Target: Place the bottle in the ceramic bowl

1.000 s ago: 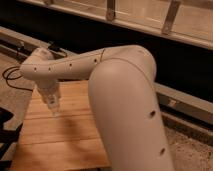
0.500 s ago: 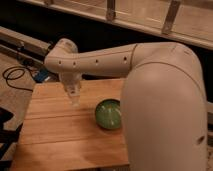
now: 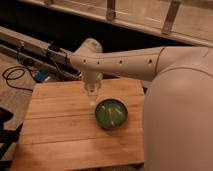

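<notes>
While the closed gripper (image 3: 93, 96) hangs at ten o'clock of the glossy green round ceramic bowl (image 3: 111, 113), seemingly pinching something pale, centre it before releasing.

The hand (image 3: 93, 96) hangs shut over the counter (image 3: 65, 135), just beside the ceramic bowl (image 3: 111, 113) near the right edge. Left and front stretches lie open; the arm (image 3: 175, 100) blocks the right side.

One ceramic bowl (image 3: 111, 113) sits on one wooden surface (image 3: 60, 135). One robot arm (image 3: 130, 62) reaches over it, ending in one hand (image 3: 92, 96) just left of the bowl, closed perhaps on one small bottle, too blurred to confirm.
</notes>
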Available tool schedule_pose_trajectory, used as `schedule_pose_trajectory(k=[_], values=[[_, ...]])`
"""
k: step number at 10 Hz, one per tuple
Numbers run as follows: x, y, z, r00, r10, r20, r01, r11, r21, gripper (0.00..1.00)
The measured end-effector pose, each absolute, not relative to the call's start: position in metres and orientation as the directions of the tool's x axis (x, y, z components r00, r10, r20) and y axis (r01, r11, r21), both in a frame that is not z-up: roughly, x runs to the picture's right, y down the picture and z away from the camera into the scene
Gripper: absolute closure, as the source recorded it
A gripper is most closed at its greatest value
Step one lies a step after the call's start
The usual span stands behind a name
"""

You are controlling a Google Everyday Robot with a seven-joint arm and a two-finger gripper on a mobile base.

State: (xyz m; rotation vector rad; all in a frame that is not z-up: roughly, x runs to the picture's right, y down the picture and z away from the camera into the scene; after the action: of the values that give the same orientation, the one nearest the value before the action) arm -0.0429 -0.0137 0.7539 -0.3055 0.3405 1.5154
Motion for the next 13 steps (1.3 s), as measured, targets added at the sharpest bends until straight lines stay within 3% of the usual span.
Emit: schedule_pose_trajectory(k=[5, 8, 11, 13], values=[[0.053, 0.025, 0.761, -0.136, 0.881, -0.454, -0.989, -0.093, 0.116, 1.0], [0.073, 0.046, 0.769, -0.181, 0.861, -0.475, -0.982, -0.136, 0.128, 0.99], [0.069, 0.047, 0.769, -0.174, 0.862, -0.477, -0.984, -0.132, 0.121, 0.9], [0.07, 0.047, 0.769, -0.175, 0.862, -0.476, -0.984, -0.133, 0.121, 0.68]])
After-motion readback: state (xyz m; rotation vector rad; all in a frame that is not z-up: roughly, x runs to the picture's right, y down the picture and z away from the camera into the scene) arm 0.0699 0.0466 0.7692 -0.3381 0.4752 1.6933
